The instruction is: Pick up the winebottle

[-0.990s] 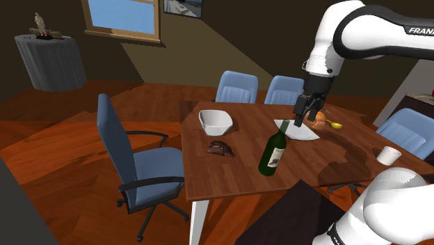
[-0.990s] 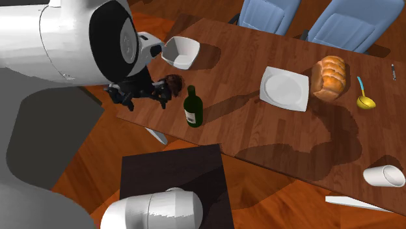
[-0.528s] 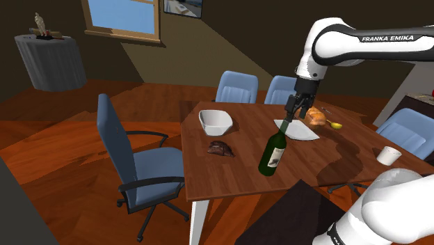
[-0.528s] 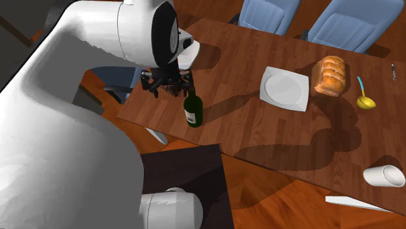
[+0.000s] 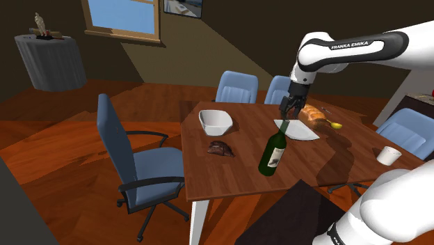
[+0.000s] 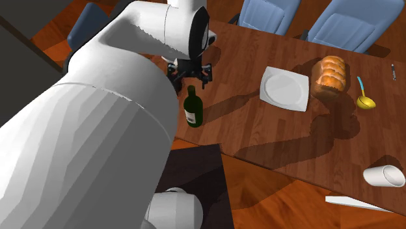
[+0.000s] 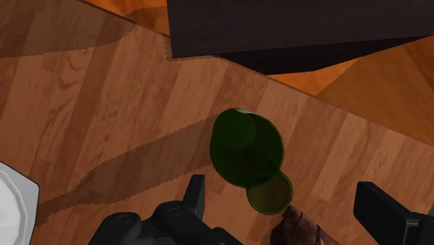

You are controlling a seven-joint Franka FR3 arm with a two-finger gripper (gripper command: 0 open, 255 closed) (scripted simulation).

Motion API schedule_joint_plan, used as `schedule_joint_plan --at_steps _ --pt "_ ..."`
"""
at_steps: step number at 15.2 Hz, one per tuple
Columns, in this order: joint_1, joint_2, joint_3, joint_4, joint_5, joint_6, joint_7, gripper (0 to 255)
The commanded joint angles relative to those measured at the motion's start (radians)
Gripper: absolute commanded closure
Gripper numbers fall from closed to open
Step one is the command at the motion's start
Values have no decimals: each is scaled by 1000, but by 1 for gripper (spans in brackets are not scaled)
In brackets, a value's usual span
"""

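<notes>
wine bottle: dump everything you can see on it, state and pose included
The wine bottle is dark green and glassy-looking, with a wide body, rounded shoulders, a narrow neck and a pale label on the body. It stands upright on the brown wooden table, near the edge facing the stand. Nothing but the table touches it. The gripper hangs above its top with the fingers open, one on either side of the neck and clear of it, so it is not held.

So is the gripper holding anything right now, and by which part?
Nothing is held. The gripper is open above the upright green wine bottle, and its fingers stand on either side of the bottle's top without touching it.
</notes>
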Motion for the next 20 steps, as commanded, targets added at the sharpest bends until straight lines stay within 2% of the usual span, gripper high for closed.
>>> schedule_joint_plan --at_steps 1,6,8,9,18,20 --pt "-1 11 -4 -16 0 28 -4 0" --pt "-2 30 -9 -74 1 105 -7 0" --pt "-2 30 -9 -74 1 105 -7 0" --pt "-2 32 -10 -71 1 104 -8 255" --pt "-2 30 -9 -74 1 105 -7 255" --pt "-2 22 -7 -54 0 77 -6 255"
